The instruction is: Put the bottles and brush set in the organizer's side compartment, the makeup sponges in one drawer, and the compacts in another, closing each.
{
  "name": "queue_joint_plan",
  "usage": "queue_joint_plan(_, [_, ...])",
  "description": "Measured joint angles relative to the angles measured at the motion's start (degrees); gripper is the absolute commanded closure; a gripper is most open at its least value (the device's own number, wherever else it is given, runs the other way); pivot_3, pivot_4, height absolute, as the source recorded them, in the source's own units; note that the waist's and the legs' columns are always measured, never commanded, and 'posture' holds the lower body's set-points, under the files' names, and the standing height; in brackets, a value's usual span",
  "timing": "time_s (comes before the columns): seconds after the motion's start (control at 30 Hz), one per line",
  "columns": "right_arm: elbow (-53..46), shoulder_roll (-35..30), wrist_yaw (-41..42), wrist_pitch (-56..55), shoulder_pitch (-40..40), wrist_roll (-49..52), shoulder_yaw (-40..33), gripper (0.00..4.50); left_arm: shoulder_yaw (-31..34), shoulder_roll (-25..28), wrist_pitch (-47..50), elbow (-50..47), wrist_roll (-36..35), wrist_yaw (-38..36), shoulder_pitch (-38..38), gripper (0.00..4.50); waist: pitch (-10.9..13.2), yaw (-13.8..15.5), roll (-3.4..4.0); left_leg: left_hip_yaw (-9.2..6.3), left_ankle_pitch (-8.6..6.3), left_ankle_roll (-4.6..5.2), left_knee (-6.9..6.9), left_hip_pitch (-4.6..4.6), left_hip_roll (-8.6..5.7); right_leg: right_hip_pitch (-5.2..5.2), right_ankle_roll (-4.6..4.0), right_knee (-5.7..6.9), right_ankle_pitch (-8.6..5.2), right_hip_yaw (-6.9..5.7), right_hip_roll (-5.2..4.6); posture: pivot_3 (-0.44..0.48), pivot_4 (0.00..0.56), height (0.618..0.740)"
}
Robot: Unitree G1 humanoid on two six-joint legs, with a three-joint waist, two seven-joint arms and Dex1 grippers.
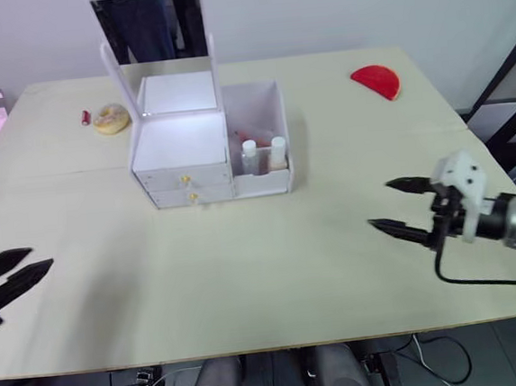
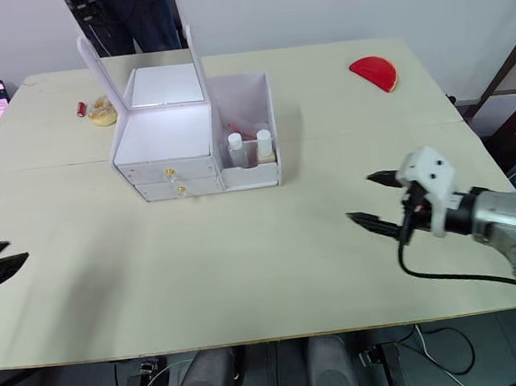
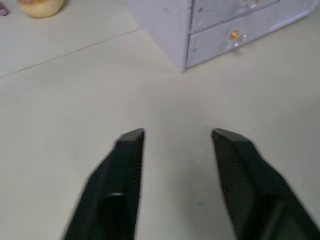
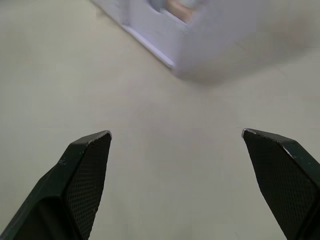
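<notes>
The right jaws (image 1: 397,206) stand wide apart with nothing between them, hovering over bare bench (image 1: 274,273) at the near right, tips pointing left. The left jaws (image 1: 19,266) are parted by a narrower gap, also empty, well above the near left edge and pointing right. Both pairs are black tapered fingers with a fine gridded pad on the inner faces.

The organizer (image 1: 209,148) sits far of both, near the bench's middle and well apart from either pair; it lies far-left of the right jaws and far-right of the left ones. It is a white, boxy plastic unit with its long side running left to right and its front facing near. Two drawers (image 1: 190,185) are stacked at its left front, both pushed shut, each with a small gold knob. Its mirrored lid (image 1: 154,35) stands raised at the far side. The open side compartment (image 1: 255,112) is on the right, its long axis running near to far. Two bottles (image 1: 263,155) stand upright in its near end, side by side, with white caps; something reddish lies behind them, too small to tell.

On the far left of the bench lies a round yellowish donut (image 1: 111,119) with a small red item (image 1: 85,118) just to its left. At the far right lies a red half-round piece (image 1: 376,81).
</notes>
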Motion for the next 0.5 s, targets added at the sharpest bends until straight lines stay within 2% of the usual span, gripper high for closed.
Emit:
queue_joint_plan(0.07, [1.3,-0.1,1.0,-1.7,0.8,-0.4,-1.2,0.0,0.0,0.9,-0.2,1.3,0.0,-0.3,-0.7,0.05,0.0,0.0,0.05,0.01,0.0,-0.01,0.02,-0.03,0.02,0.02,0.0,-0.12,0.0,0.0,0.0,0.0,0.15,0.739])
queue_joint_plan(0.5, [2.1,-0.4,0.8,-2.0,-0.4,0.4,-2.6,0.0,-0.4,1.9,-0.7,1.9,0.2,0.6,-3.8,0.05,0.1,0.0,0.13,0.15,-0.21,0.37,-0.19,-0.19,0.04,-0.02,-0.25,-0.49,0.25,-0.01,0.0,0.0,0.15,0.739])
